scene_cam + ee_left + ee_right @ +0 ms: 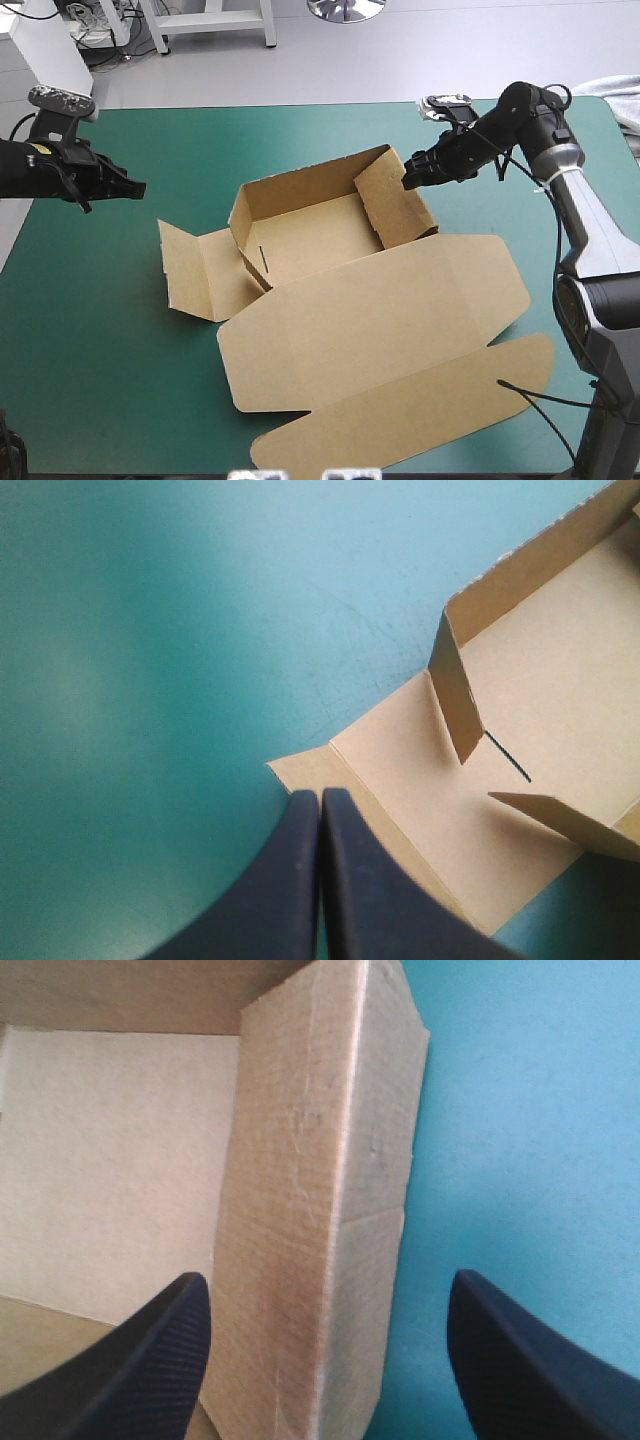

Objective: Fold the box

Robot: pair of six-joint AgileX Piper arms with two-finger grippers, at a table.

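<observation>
now the right gripper [407,181] is open over the right wall [396,207] of the box [320,242], likely to push it in; the left gripper [136,187] hangs clenched, empty.

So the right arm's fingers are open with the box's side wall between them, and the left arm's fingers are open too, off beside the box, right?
Not quite. The left gripper is shut, its fingers meeting in a point, as the left wrist view shows. The rest holds: the right gripper is open, with the side wall of the box between its fingers.
</observation>
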